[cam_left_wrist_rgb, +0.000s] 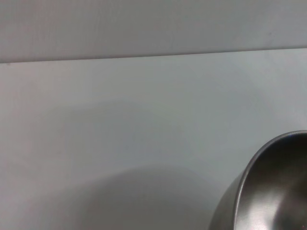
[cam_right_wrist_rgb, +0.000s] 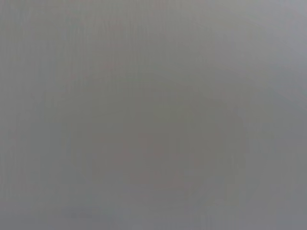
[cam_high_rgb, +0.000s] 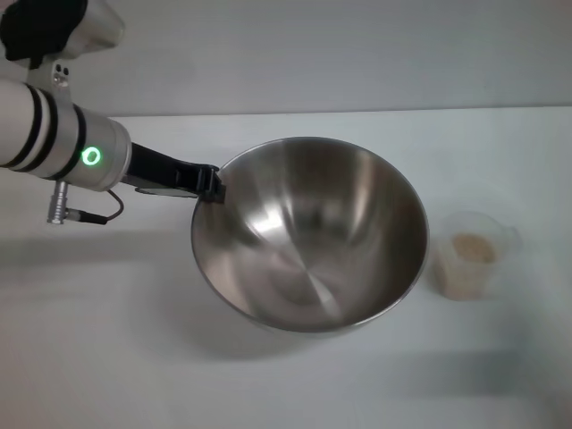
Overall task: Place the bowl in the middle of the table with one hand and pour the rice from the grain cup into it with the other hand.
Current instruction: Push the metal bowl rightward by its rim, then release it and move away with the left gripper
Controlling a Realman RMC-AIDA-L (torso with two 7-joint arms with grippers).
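Head view: left gripper fingers clamped on far-left rim of steel bowl, tilted mid-worktop; grain cup of rice just right, right arm's side, right gripper unseen.

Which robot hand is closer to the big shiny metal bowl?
Left. The left gripper is clamped on the big shiny metal bowl's rim; the right gripper isn't in view.

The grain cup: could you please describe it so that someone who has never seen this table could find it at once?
Start at the big steel bowl in the middle of the white table, which the left claw grips at the rim. On the bowl's other side, standing apart from it, is the grain cup. It is small, clear plastic and holds pale rice, while the bowl is wide, shiny and empty.
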